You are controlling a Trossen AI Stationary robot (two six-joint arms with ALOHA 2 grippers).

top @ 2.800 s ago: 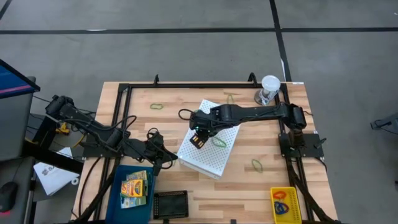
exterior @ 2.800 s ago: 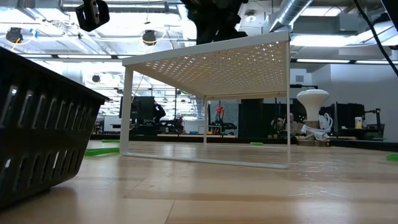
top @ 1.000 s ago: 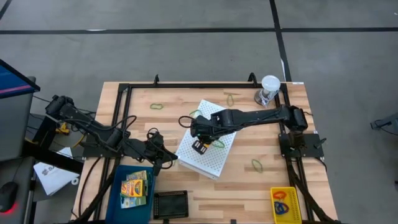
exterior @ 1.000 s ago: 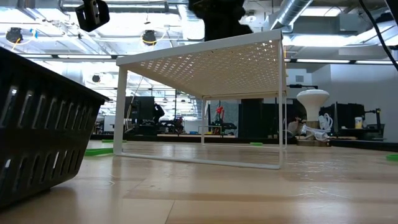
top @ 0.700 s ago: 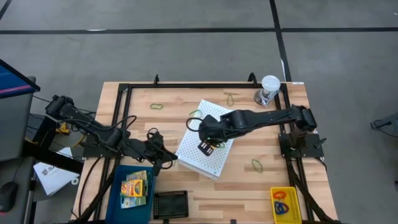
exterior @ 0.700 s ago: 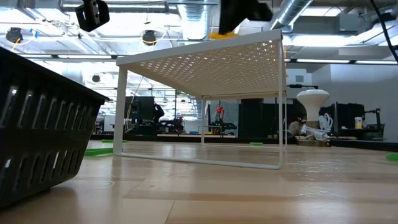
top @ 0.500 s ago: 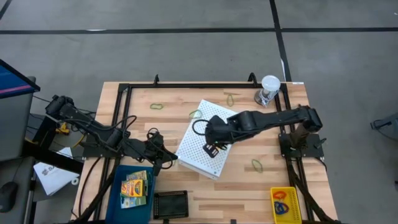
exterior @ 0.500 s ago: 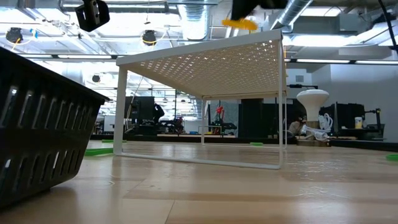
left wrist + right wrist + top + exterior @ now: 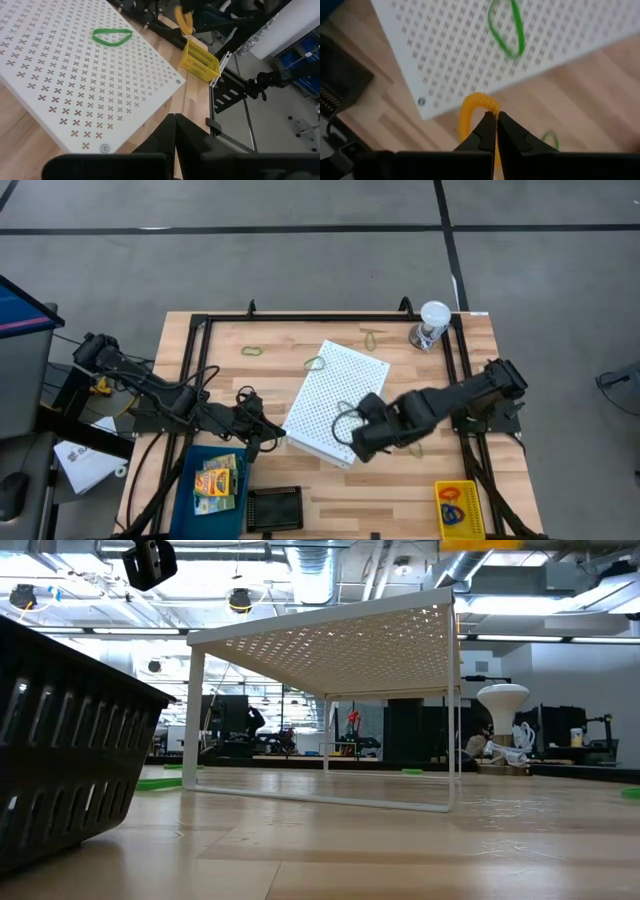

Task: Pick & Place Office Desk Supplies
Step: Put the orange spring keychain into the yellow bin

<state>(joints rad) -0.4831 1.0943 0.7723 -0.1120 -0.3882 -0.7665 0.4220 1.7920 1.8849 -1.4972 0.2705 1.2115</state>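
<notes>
While pinching an orange band (image 9: 479,107) (fingers closed), right arm (image 9: 372,438), near white stand (image 9: 335,400)

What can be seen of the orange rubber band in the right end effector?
The orange rubber band is a thin loop of stretchy-looking rubber, pinched between the shut fingers of the right end effector and hanging curved past their tips. It is off the surface, held above the wooden table just beyond the corner of the white perforated stand. Only the fingers touch it.

Orange rubber band (image 9: 476,107) pinched in right pincer (image 9: 492,120); green band (image 9: 112,36) flat on perforated stand (image 9: 75,85); crayon boxes (image 9: 219,480) in blue bin.
</notes>
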